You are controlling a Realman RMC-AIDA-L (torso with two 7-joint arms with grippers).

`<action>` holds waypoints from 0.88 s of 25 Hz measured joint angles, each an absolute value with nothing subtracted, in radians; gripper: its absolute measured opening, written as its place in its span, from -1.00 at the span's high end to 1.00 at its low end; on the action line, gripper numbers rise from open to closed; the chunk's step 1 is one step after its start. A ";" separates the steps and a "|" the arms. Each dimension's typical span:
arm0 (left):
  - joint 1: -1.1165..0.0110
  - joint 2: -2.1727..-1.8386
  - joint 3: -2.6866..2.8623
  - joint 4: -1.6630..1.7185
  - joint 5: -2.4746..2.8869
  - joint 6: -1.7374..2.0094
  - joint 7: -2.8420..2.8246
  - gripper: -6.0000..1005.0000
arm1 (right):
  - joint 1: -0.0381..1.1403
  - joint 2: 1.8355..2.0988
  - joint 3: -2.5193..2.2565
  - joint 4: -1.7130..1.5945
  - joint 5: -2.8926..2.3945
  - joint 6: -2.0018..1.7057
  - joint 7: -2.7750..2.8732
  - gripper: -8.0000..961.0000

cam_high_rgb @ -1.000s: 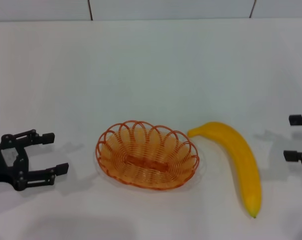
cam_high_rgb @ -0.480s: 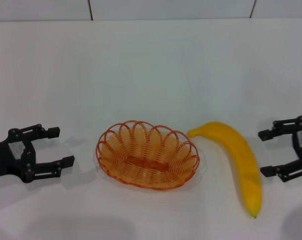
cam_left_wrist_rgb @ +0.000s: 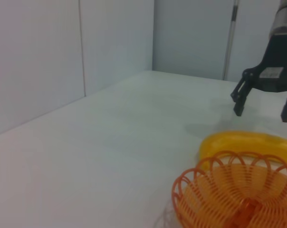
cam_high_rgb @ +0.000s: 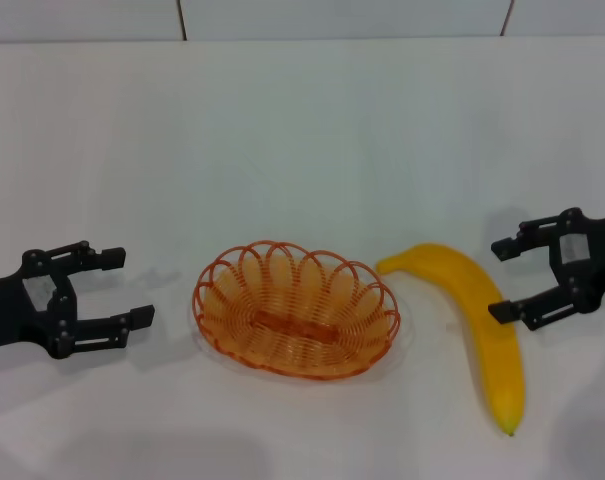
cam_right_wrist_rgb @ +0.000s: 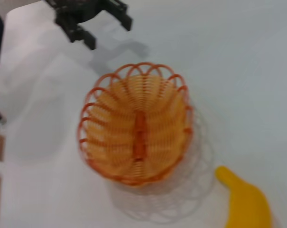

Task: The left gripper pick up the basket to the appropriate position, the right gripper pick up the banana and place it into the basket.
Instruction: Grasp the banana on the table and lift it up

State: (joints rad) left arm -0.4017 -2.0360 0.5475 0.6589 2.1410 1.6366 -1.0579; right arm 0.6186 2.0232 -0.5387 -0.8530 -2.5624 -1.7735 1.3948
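The orange wire basket [cam_high_rgb: 295, 322] sits empty on the white table at the front middle. The yellow banana [cam_high_rgb: 482, 325] lies just to its right, curving toward the front. My left gripper [cam_high_rgb: 129, 290] is open, a short way left of the basket and apart from it. My right gripper [cam_high_rgb: 500, 279] is open just right of the banana's middle, its lower fingertip close over the banana's edge. The left wrist view shows the basket [cam_left_wrist_rgb: 238, 192], the banana [cam_left_wrist_rgb: 250, 144] and the right gripper [cam_left_wrist_rgb: 262, 107]. The right wrist view shows the basket [cam_right_wrist_rgb: 136, 148], the banana's tip [cam_right_wrist_rgb: 245, 202] and the left gripper [cam_right_wrist_rgb: 107, 31].
The white table [cam_high_rgb: 302, 150] stretches back to a pale panelled wall [cam_high_rgb: 302, 15].
My right gripper has come in from the right edge to the banana's side. My left gripper has moved a little right toward the basket. Basket and banana have not moved.
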 joint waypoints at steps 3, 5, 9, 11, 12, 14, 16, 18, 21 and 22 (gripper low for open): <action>-0.403 -2.036 0.548 0.658 2.141 1.637 -1.058 -0.68 | 0.619 2.023 -0.541 -0.846 -2.563 -1.732 1.424 -0.84; -0.404 -2.037 0.548 0.658 2.141 1.637 -1.059 -0.68 | 0.619 2.023 -0.544 -0.831 -2.563 -1.710 1.431 -0.84; -0.404 -2.037 0.548 0.656 2.141 1.637 -1.061 -0.68 | 0.619 2.024 -0.563 -0.803 -2.557 -1.703 1.428 -0.84; -0.403 -2.037 0.548 0.656 2.141 1.637 -1.062 -0.68 | 0.620 2.025 -0.574 -0.795 -2.556 -1.703 1.427 -0.84; -0.403 -2.037 0.548 0.656 2.142 1.637 -1.062 -0.68 | 0.620 2.025 -0.577 -0.792 -2.556 -1.703 1.427 -0.84; -0.403 -2.037 0.548 0.656 2.142 1.637 -1.063 -0.68 | 0.620 2.027 -0.579 -0.788 -2.555 -1.703 1.427 -0.84; -0.403 -2.038 0.548 0.656 2.142 1.637 -1.064 -0.68 | 0.621 2.027 -0.579 -0.783 -2.555 -1.701 1.426 -0.84; -0.404 -2.038 0.548 0.656 2.141 1.637 -1.064 -0.68 | 0.621 2.027 -0.580 -0.778 -2.554 -1.691 1.426 -0.84; -0.404 -2.037 0.548 0.656 2.140 1.637 -1.065 -0.68 | 0.624 2.028 -0.580 -0.761 -2.554 -1.662 1.428 -0.84; -0.404 -2.037 0.548 0.656 2.140 1.637 -1.065 -0.68 | 0.624 2.028 -0.580 -0.754 -2.554 -1.653 1.429 -0.84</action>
State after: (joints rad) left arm -0.4045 -2.0374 0.5475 0.6563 2.1402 1.6368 -1.0653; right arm 0.6242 2.0278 -0.5798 -0.7544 -2.5544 -1.6535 1.4286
